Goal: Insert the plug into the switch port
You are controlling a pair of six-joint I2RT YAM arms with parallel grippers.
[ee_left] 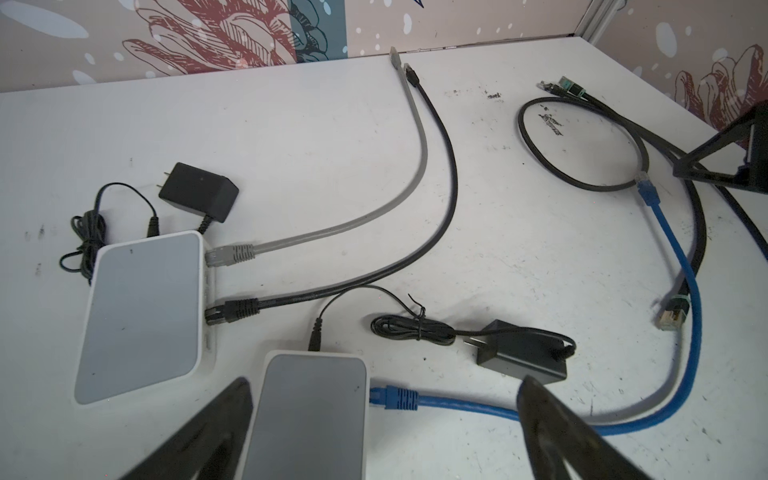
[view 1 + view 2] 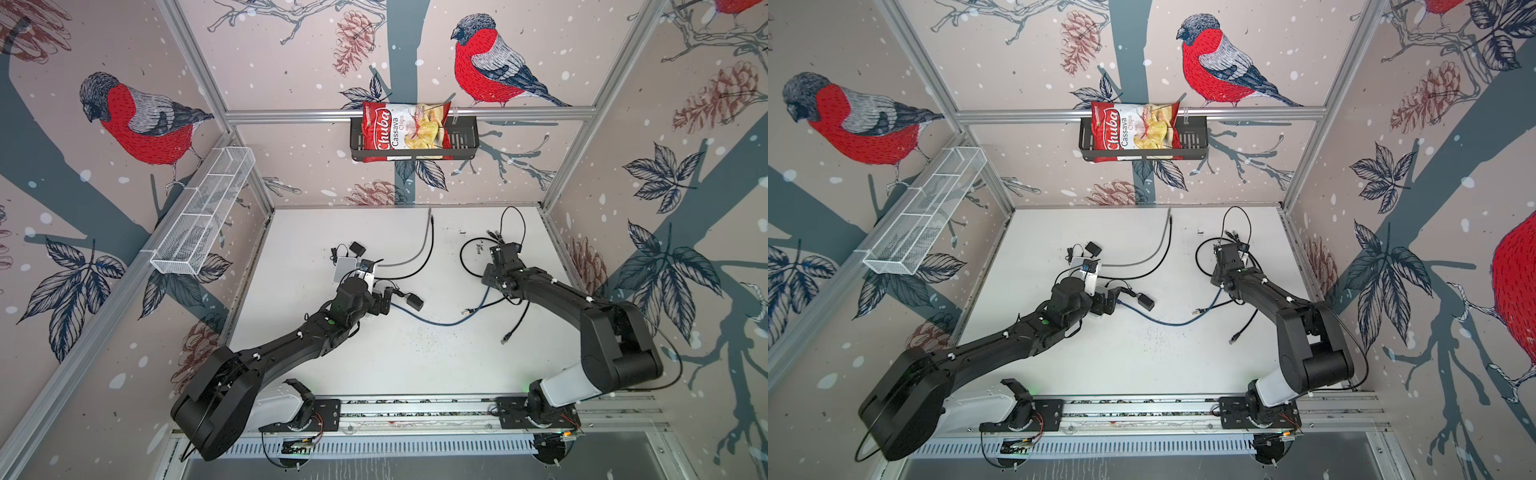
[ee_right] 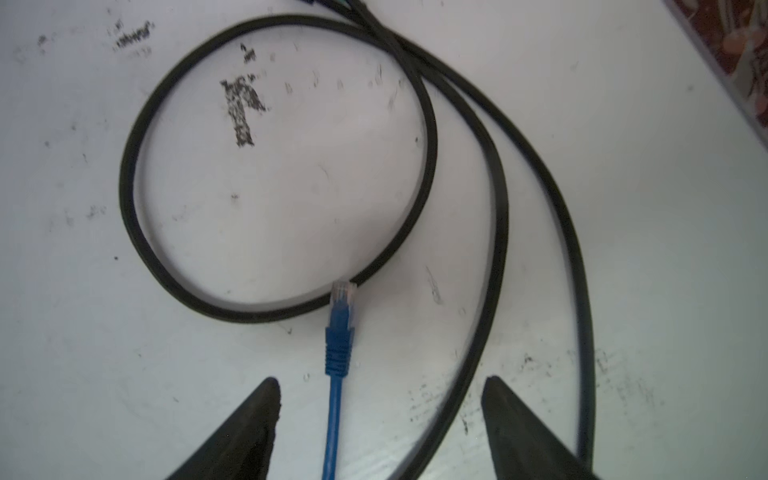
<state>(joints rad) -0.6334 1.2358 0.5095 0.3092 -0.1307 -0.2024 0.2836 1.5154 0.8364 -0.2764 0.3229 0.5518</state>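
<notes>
One blue-booted, clear-tipped network plug (image 3: 340, 328) lies toward two o'clock on the white counter (image 3: 623, 249), its cable (image 3: 332, 424) between the right gripper's (image 3: 381, 379) wide, empty jaws, best closed squarely on that plug, while the left gripper (image 1: 385, 379), wide, straddles the white plastic switch box (image 1: 307, 415) near nine o'clock.

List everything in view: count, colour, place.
switches: 2, white-grey, left part of table
power adapters: 2, black, one by each switch
grey cable: 1, plugged into farther switch
black cable: 1, plugged into farther switch
blue cable: 1, plugged into nearer switch; free plug on right
loose black cables: several, count unclear, right part of table
chips bag: 1, red-white, in black basket on back wall
wire basket: 1, white, left wall
left gripper: open, black, at nearer switch
right gripper: open, black, straddling blue cable
</notes>
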